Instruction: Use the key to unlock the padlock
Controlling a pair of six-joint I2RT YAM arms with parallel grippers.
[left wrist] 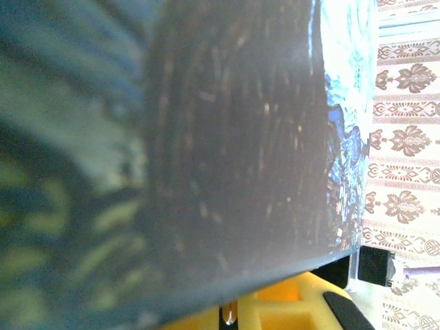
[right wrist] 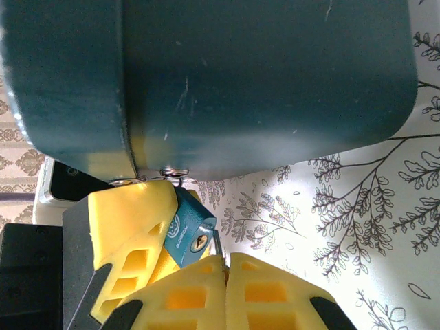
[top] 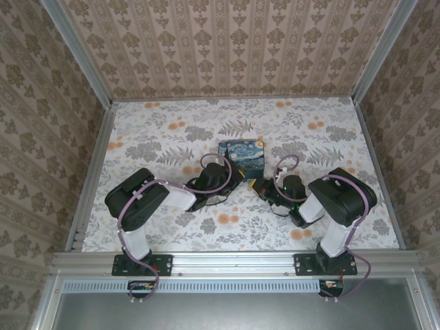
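Fingers (right wrist: 130, 227) of the left gripper (top: 232, 179) touch the small blue-grey metal padlock (right wrist: 191, 232) hanging off the night-sky-printed blue box (right wrist: 261, 82); whether they clamp it is unclear. Beside the box, the right gripper (right wrist: 225, 275) pinches the thin silvery key (right wrist: 217, 242).

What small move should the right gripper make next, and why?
Probably nudge the right gripper slightly left in its wrist view, then forward: the key tip sits just right of the keyhole of the padlock, which faces it.
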